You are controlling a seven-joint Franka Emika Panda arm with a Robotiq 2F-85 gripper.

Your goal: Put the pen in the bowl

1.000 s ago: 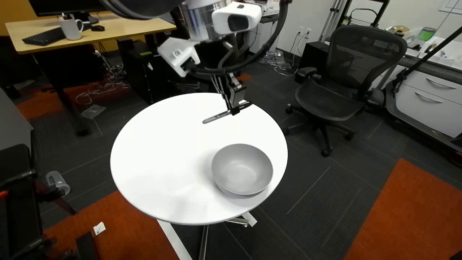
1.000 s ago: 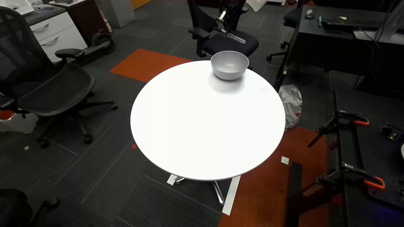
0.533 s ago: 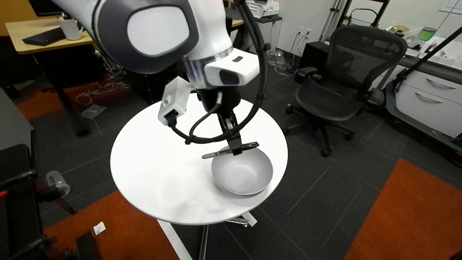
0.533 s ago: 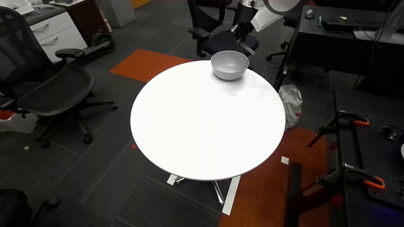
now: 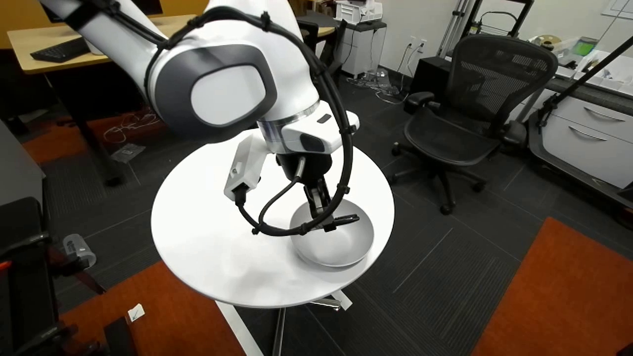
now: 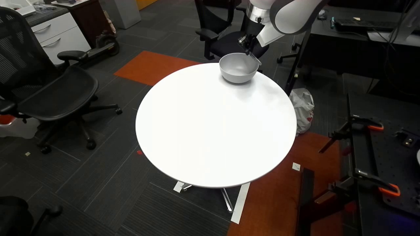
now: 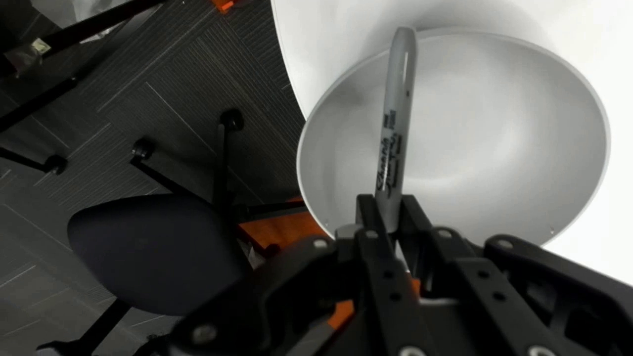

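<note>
The pen [image 7: 395, 123] is a marker with a grey barrel and a dark cap. My gripper [image 7: 386, 212] is shut on it near its middle, and the barrel points away from the fingers in the wrist view. In an exterior view the pen's dark cap [image 5: 347, 219] shows over the bowl [image 5: 336, 249], while a cable hides the barrel. The grey bowl [image 7: 494, 148] lies below the gripper and pen. In an exterior view the gripper [image 6: 248, 51] is at the bowl's [image 6: 238, 77] far rim, and the pen [image 6: 255, 59] slants down across its right side. Contact with the bowl cannot be told.
The bowl stands near the edge of the round white table [image 5: 222, 212]. An office chair [image 5: 465, 113] stands beside the table, and another chair [image 6: 223, 46] is behind the bowl. A black bench with clamps [image 6: 370, 164] is to the side.
The arm has come over the table and down, carrying the pen from beyond the bowl to over it. The bowl has not moved.
</note>
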